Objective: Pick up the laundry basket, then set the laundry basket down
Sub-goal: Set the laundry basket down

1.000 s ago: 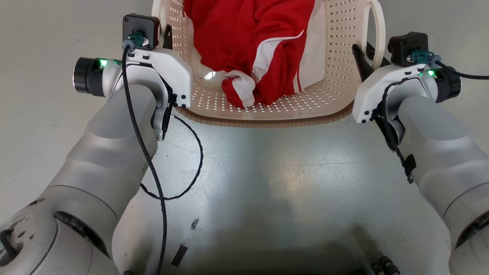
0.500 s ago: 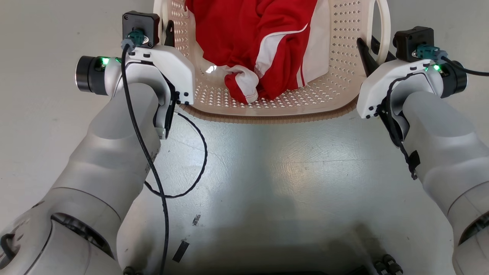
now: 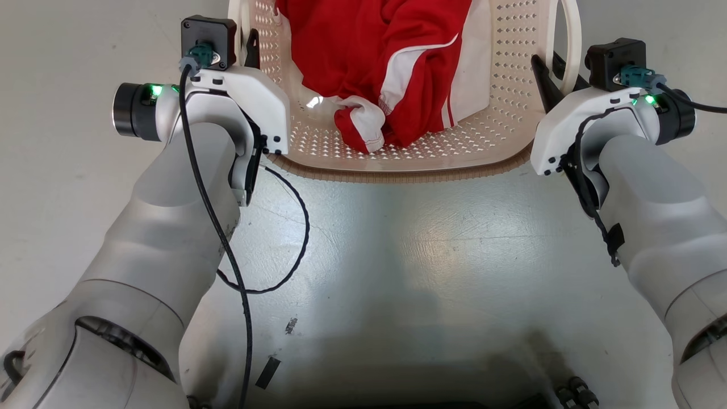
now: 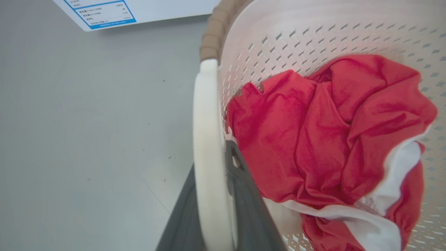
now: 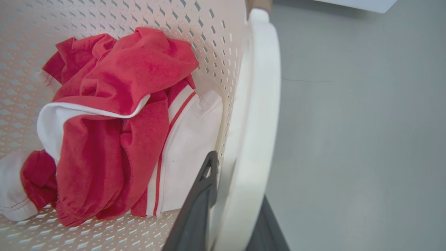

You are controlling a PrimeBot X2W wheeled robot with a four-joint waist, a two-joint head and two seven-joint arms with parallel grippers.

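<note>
Two-handed hold on the laundry basket (image 3: pixel 500 85). The left gripper (image 4: pixel 212 164) has its two dark fingers closed narrow on the left handle (image 4: pixel 205 139), one finger outside the white loop and one inside against the perforated wall, so the loop is pinched across its thin side. The right gripper (image 5: pixel 238 181) makes the same narrow clamp on the right handle (image 5: pixel 259 97), mirrored. Gripping both handles at once shares the load between the arms and should keep the basket level; a hold on one side alone would probably tip it. The basket sits between the two wrists, straight ahead of the robot, with its brown woven rim (image 3: pixel 397 173) nearest the body and its far end cut off by the top of the head view. Whether its base is off the floor (image 3: pixel 409 255) cannot be told. Inside lies a bunched red and white garment (image 3: pixel 386 51), close to the inner fingers; contact with them cannot be told. A loose black cable (image 3: pixel 298 227) hangs from the left wrist above the floor, and a white panel with a blue-bordered label (image 4: pixel 104 12) stands beyond the basket. Judged step: the pick-up grip is made; setting down calls for both arms lowering together, with the fingers opening only once the base rests flat
</note>
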